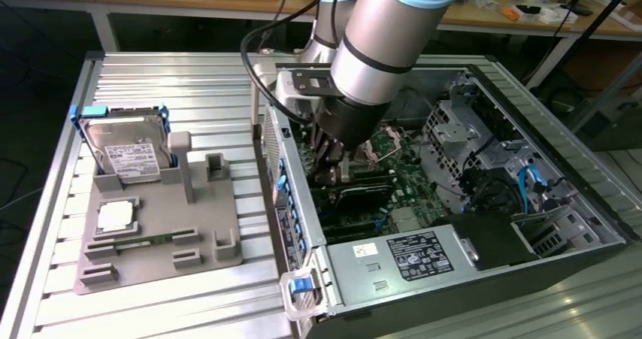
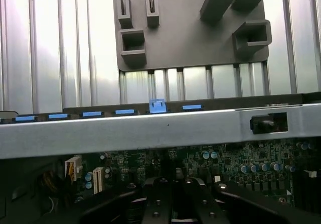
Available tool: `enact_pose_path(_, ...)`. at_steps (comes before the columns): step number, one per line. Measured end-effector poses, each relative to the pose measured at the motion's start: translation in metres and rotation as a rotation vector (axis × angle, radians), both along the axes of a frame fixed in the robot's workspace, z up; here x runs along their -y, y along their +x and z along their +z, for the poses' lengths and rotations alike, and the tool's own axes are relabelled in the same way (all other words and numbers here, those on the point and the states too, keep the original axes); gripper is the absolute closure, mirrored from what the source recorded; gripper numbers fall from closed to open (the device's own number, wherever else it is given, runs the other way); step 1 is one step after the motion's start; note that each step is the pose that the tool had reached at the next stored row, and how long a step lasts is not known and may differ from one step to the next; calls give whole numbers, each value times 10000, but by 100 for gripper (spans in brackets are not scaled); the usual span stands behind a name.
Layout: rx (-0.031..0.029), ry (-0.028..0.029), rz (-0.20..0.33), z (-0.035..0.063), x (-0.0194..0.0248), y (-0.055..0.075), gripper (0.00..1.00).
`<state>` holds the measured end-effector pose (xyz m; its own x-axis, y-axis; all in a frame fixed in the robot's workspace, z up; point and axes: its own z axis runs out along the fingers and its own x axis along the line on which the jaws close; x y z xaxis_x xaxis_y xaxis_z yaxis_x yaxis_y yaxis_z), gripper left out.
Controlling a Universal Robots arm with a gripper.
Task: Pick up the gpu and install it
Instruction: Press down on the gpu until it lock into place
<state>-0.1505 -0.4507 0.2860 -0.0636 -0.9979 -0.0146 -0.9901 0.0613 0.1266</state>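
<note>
Fingers [image 1: 326, 175] are pressing together inside the open computer case [image 1: 561, 204].
They clamp nothing; dark flat gpu [image 1: 366, 196] is lying over the green motherboard [image 1: 411, 177].

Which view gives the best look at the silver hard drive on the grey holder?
The exterior view: the hard drive stands upright in the grey holder beside the open computer case, its white label facing the camera. The wrist view catches part of the holder but not the drive.
</note>
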Motion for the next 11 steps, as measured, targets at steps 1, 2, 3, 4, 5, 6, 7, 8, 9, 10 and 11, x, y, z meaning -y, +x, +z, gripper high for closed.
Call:
enact_pose_path(1,-67,38,-15,0,0,-2,89)
enact_pose_path(2,-156,78,-27,0,0,-2,89)
enact_pose_path(3,-245,110,-37,1,0,-2,89)
enact_pose_path(4,-359,149,-47,1,0,-2,89)
enact_pose_path(5,-461,179,-57,1,0,-2,89)
enact_pose_path(6,-559,206,-65,0,0,-2,89)
enact_pose_path(7,-696,244,-75,0,0,-2,89)
enact_pose_path(8,-800,273,-82,0,1,-2,89)
enact_pose_path(9,-890,300,-85,-1,1,0,89)
enact_pose_path(10,-1002,334,-87,-2,1,3,89)
enact_pose_path(11,-1113,364,-100,-2,1,-1,89)
